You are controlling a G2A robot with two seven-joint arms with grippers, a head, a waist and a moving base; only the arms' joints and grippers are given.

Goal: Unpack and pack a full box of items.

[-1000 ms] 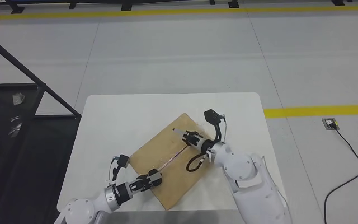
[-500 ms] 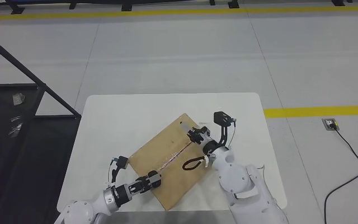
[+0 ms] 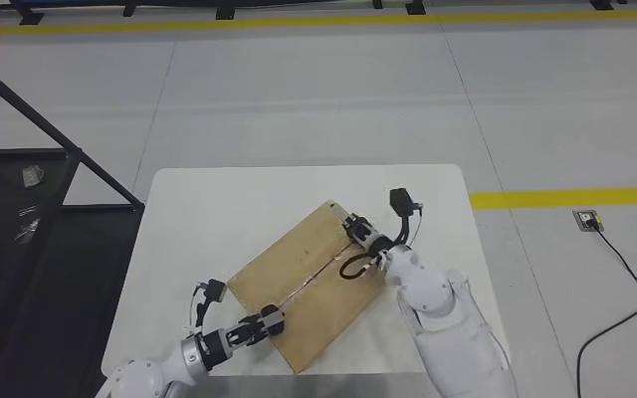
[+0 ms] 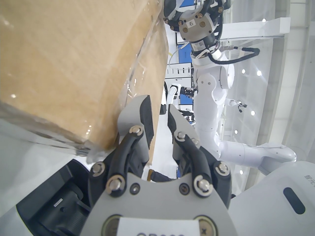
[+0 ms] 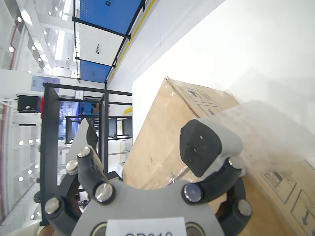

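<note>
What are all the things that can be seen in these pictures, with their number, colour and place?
cardboard box: one, brown, closed, lying at an angle on the table
tape: clear, along the box's top seam; number cannot be told
table: one, white, under the box
yellow lines: two, on the grey floor, one beyond the table, one beside it
metal frame: one, black, on the floor beside the table
socket with cable: one, cable black, on the floor
left gripper: one, grey and black, at the box's near end, jaws a little apart
right gripper: one, grey and black, at the box's far end, jaws wide apart
</note>
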